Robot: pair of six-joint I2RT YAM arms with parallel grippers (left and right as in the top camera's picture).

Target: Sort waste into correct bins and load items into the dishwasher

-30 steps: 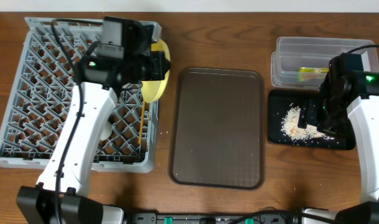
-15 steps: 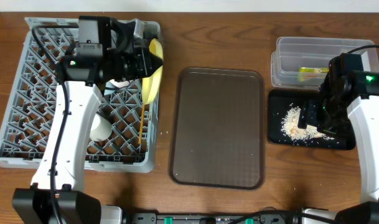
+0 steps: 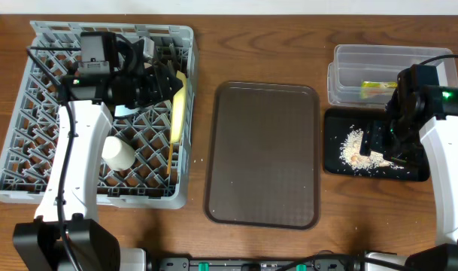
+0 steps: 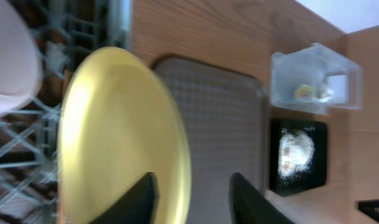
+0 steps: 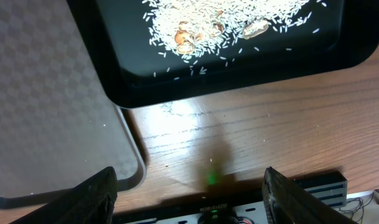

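The yellow plate (image 3: 180, 105) stands on edge among the pegs at the right side of the grey dishwasher rack (image 3: 33, 162). My left gripper (image 3: 170, 81) is at the plate's top. In the left wrist view the plate (image 4: 114, 130) fills the left half. My left gripper (image 4: 193, 179) is open, its jaws straddling the rim with a gap on the right side. A white cup (image 3: 117, 153) lies in the rack. My right gripper (image 3: 385, 141) hangs open and empty over the black tray (image 3: 417, 172), which holds beige leftovers (image 3: 354, 147). A green wrapper (image 3: 377, 89) lies in the clear tub (image 3: 349, 56).
A large brown serving tray (image 3: 262, 154) lies between the rack and the bins; its corner (image 5: 52, 93) shows beside the black tray (image 5: 239, 68) in the right wrist view. A pale rounded dish (image 4: 9, 62) sits in the rack left of the plate. Crumbs dot the table (image 5: 251, 137).
My left arm swung left over the rack, bringing the plate from leaning over the rack's right edge to standing inside it. The left jaws opened off the plate. The right arm stayed still.
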